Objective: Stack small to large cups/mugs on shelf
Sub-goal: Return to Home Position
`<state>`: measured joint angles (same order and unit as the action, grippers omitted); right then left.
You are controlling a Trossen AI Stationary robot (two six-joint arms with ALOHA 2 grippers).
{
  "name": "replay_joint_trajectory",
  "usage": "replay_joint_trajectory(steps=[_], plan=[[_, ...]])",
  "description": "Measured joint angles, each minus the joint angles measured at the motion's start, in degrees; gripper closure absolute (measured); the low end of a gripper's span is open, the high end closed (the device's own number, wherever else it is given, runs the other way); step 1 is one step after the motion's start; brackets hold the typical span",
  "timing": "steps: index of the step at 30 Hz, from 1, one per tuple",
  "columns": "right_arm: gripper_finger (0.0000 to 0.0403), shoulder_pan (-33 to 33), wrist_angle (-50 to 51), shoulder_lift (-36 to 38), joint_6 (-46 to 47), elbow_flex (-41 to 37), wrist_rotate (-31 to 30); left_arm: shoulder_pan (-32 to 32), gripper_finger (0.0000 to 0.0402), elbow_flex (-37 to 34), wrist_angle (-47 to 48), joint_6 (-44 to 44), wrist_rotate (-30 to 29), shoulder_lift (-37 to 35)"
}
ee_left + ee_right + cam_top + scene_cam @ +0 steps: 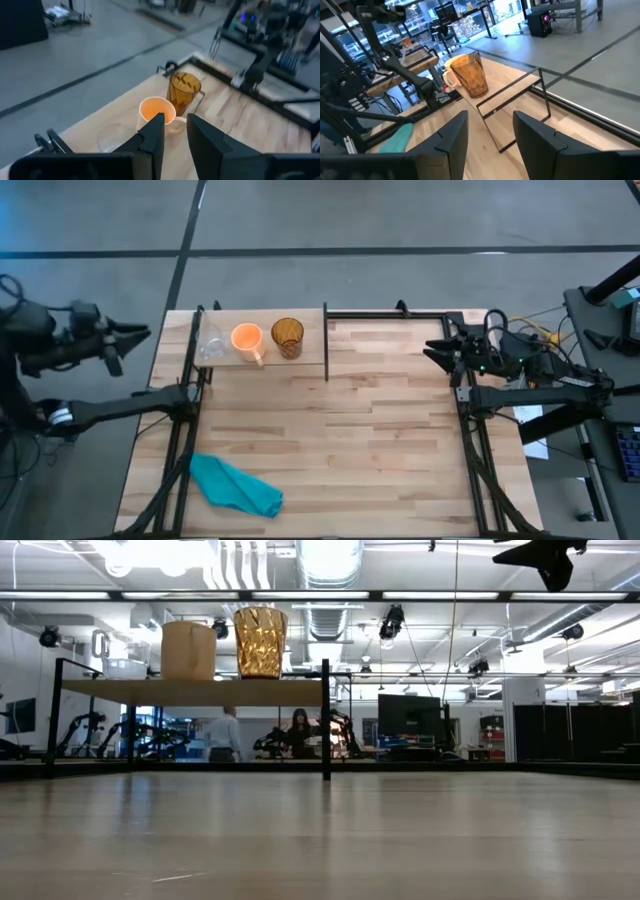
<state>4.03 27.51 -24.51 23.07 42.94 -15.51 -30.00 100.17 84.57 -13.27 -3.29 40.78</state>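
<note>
While abreast, three cups (247, 337) on shelf (312, 330)

I am dark all over, nearly black, made of slim tubes and blocky joints. My left arm (110, 408) wears a pale band (62, 417) near its base. Black cables (500, 330) loop over my right arm (545, 388). My left gripper (175, 132) has flat, matt, angular fingers (152, 140).

In the right wrist view the amber tumbler (469, 74) hides most of the orange mug (448, 71).
</note>
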Motion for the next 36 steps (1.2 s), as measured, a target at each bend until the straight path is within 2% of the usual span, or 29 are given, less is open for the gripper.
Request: replay_joint_trajectory(steps=[5, 13, 21, 28, 36], plan=[[0.0252, 0.0, -1.1, 0.0, -0.1, 0.0, -0.1, 0.0, 0.0333, -8.7, -4.7, -1.0, 0.3, -7.5], [0.0252, 0.0, -4.3, 0.0, -1.0, 0.0, -0.1, 0.0, 0.0333, -25.9, -14.0, 1.7, 5.5, -17.8], [0.0253, 0.0, -4.2, 0.0, -0.8, 0.0, -0.1, 0.0, 0.0334, -45.0, -33.2, 1.5, 16.2, -26.3], [0.0252, 0.0, -4.2, -0.3, -0.9, 0.0, -1.3, 0.0, 0.0334, -57.3, -39.8, 1.5, 16.7, -29.7], [0.0253, 0.0, -4.2, -1.5, -2.6, -0.1, -3.0, 0.0, 0.0334, -68.8, -54.9, 1.6, 16.8, -33.3]])
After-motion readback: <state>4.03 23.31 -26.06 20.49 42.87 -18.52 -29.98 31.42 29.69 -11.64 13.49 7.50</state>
